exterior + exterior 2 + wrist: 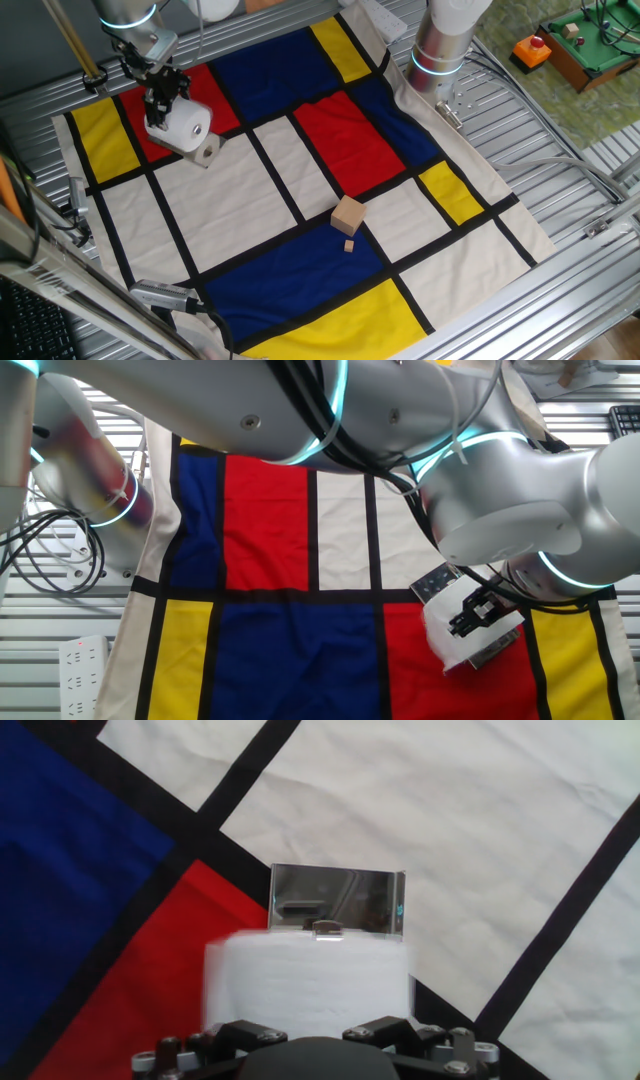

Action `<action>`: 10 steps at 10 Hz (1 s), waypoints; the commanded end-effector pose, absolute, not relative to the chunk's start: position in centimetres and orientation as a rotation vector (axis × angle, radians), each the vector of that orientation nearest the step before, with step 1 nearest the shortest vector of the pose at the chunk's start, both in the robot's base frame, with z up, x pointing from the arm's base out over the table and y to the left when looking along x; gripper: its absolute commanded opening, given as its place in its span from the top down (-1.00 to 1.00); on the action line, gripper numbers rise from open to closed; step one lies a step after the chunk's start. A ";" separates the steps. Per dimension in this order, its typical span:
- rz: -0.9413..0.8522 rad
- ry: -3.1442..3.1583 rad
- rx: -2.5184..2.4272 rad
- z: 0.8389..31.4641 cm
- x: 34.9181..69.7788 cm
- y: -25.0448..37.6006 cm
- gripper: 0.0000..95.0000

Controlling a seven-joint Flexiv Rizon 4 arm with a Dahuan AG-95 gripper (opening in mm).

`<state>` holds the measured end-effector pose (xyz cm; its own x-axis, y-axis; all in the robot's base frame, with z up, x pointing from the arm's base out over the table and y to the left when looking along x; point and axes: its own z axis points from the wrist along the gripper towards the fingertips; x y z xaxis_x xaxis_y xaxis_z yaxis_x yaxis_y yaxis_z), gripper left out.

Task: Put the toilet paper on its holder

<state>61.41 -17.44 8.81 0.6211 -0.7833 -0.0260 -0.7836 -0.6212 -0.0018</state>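
The toilet paper (182, 127) is a white roll sitting on its holder on the red patch of the cloth at the far left. My gripper (160, 102) comes down on it from above, and its black fingers (478, 615) are open at the roll (450, 638). In the hand view the roll (305, 982) fills the space right in front of the gripper, which hides the fingertips. The holder (335, 900), a shiny metal plate with a short bar, lies right under the roll. Its bar tip shows just over the roll's top edge. It also shows in the fixed views (206, 151) (497, 648).
A tan wooden cube (348, 214) with a small chip (349, 245) beside it lies mid-cloth. A second arm's base (440, 40) stands at the cloth's far right corner. The checkered cloth (300, 190) covers a slatted metal table. A power strip (82, 670) lies off the cloth.
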 end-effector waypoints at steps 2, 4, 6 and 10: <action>0.036 1.368 -2.812 8.8 61.4 -17.5 -1.00; 0.036 1.376 -2.807 8.9 61.5 -17.4 -1.00; 0.034 1.399 -2.798 9.8 61.5 -17.2 -1.00; 0.006 1.734 -2.598 12.9 60.9 -16.3 -1.00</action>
